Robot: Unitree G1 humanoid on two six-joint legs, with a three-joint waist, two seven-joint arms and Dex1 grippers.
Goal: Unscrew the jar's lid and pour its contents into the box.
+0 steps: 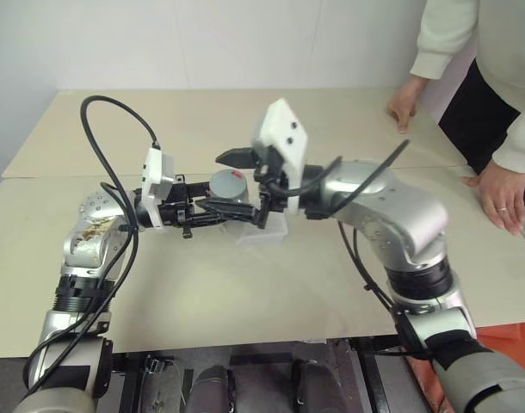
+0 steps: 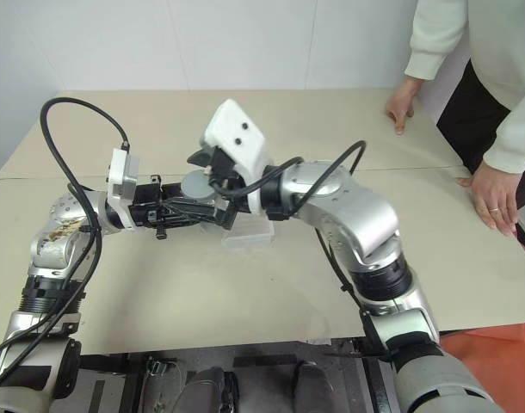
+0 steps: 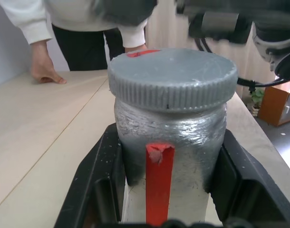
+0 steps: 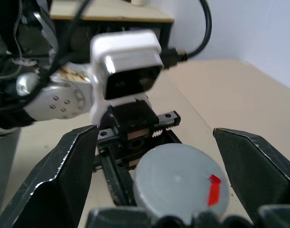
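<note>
Left tool [image 1: 213, 212] clamps our jar [image 3: 169, 142] | right tool [image 4: 173, 190] wide open, empty, straddling lid [image 4: 180, 183] | rigid, slick foil; we'd grip ribbed lid rim.

We see even, bright indoor light with soft shadows on the table [image 1: 245, 301], while the wrist views blur close up.

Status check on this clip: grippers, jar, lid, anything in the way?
Left gripper shut on jar, held above box. Right gripper open, straddling lid, no contact yet. Lid still on. Person's hands on table edge, clear of work.
</note>
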